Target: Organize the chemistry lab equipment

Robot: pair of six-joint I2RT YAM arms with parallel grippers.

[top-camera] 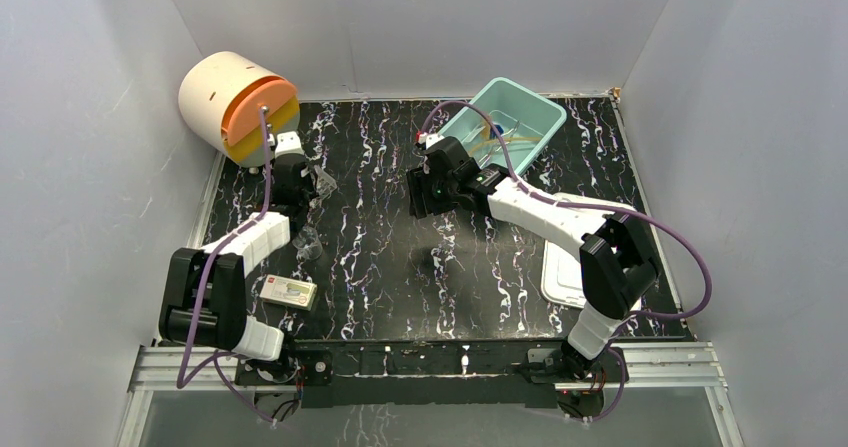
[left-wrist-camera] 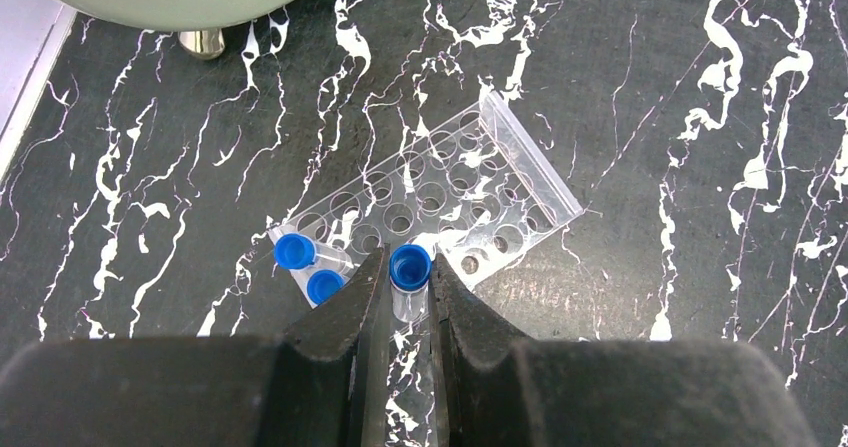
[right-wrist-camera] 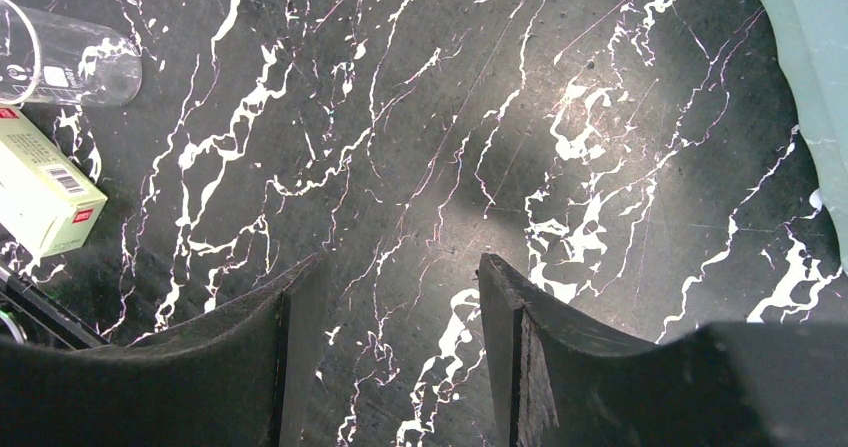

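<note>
Chemistry lab equipment gathers on the left of the worktop (top-camera: 400, 267): one clear rack (left-wrist-camera: 440, 192), three blue-capped vials (left-wrist-camera: 295, 251), one beaker (right-wrist-camera: 65, 62) and one white packet (top-camera: 288, 292). Two vials sit at the rack's left corner. The third vial (left-wrist-camera: 410, 264) is clenched in the left end effector (left-wrist-camera: 406, 277) at the rack's near edge. The packet lies near the worktop's front edge. The right end effector (right-wrist-camera: 400, 264) hangs released over open worktop in the middle. One teal tub (top-camera: 540, 117) sits by the far edge and one white lid (top-camera: 560, 267) by the right edge.
</note>
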